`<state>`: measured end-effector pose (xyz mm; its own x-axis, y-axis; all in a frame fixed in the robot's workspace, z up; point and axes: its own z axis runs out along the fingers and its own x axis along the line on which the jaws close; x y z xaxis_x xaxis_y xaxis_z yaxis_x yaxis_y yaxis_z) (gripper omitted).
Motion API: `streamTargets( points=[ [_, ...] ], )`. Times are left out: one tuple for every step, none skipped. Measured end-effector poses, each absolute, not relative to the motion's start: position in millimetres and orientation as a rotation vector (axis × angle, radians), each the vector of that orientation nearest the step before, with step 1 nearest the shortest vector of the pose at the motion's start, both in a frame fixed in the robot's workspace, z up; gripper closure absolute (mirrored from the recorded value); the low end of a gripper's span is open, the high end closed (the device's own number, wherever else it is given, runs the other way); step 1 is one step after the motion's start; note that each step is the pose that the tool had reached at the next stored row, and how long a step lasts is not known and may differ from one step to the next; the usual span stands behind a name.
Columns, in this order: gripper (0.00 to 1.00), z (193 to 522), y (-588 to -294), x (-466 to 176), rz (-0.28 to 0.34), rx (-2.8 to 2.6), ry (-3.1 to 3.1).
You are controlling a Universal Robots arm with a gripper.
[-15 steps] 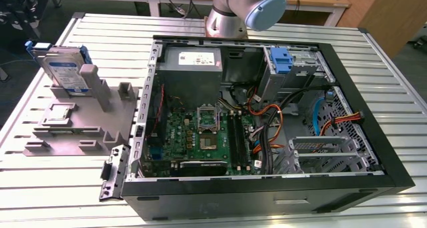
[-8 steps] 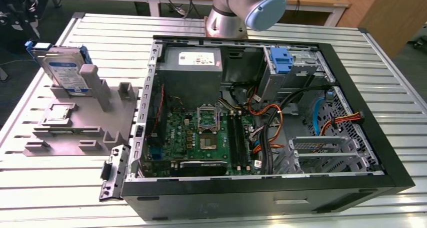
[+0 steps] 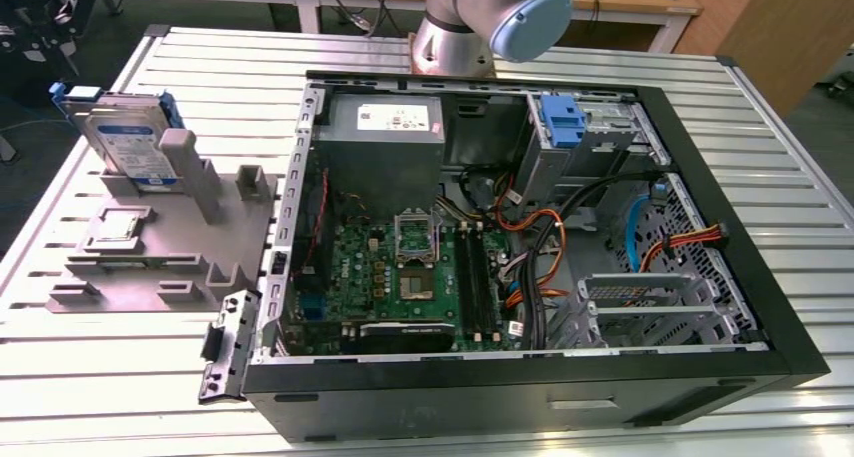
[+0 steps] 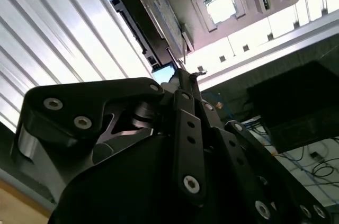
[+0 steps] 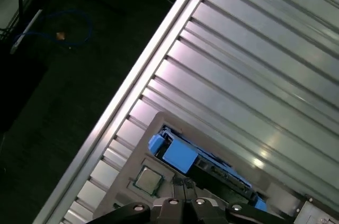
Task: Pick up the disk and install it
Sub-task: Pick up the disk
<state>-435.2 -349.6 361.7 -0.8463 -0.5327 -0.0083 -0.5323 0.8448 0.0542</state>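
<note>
Grey plastic holder (image 3: 147, 262) on the slatted worktop (image 3: 200, 57) props the disk (image 3: 127, 137) upright on its edge, beside the open computer case (image 3: 507, 402), which we judge keeps its flanks free for grasping, while our end effector (image 5: 183, 184) hangs above it, closed together on nothing.

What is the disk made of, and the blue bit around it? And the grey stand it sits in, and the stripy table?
The disk looks like silver-grey metal with a paper-like label. Its blue frame looks like plastic: solid colour, moulded. The grey stand seems matte plastic, dull, without glints. The table looks like ribbed bare metal, shiny.
</note>
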Motion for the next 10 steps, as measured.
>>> streamTargets(
  points=[
    [0.90,361.7,-349.6,-435.2,-0.085,0.896,-3.002],
    [0.90,361.6,-349.6,-435.2,-0.085,0.923,-2.993],
    [0.90,361.6,-349.6,-435.2,-0.085,0.949,-2.985],
    [0.90,361.6,-349.6,-435.2,-0.085,0.976,-2.975],
    [0.90,361.5,-349.6,-435.2,-0.085,1.005,-2.965],
    [0.90,361.5,-349.6,-435.2,-0.084,1.032,-2.956],
    [0.90,361.5,-349.6,-435.2,-0.084,1.058,-2.946],
    [0.90,361.4,-349.6,-435.2,-0.084,1.084,-2.936],
    [0.90,361.4,-349.6,-435.2,-0.084,1.110,-2.925],
    [0.90,361.4,-349.6,-435.2,-0.084,1.136,-2.915]
  ],
)
